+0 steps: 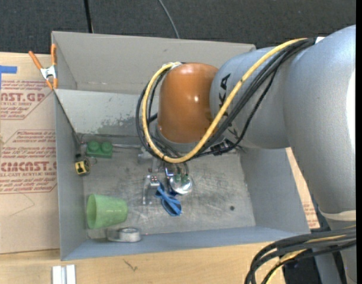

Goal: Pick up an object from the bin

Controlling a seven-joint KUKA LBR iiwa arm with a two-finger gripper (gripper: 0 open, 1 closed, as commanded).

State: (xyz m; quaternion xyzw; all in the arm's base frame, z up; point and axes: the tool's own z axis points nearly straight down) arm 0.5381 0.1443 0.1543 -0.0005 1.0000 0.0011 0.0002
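Camera view, gripper (160, 187) over blue object (170, 203)

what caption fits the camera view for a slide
KUKA gripper low by a blue object in the grey bin; green cup, green brick and tape roll lie apart

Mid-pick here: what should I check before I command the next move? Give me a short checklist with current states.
1. Claw low over the middle of the bin: ok.
2. Blue thing lies right at the claw: ok.
3. Blue thing actually gripped: cannot tell.
4. Green cup, on its side at lower left, apart from the claw: ok.
5. Green block and small yellow thing by the left wall, out of the way: ok.
6. Grey tape roll at the near wall, apart from the claw: ok.
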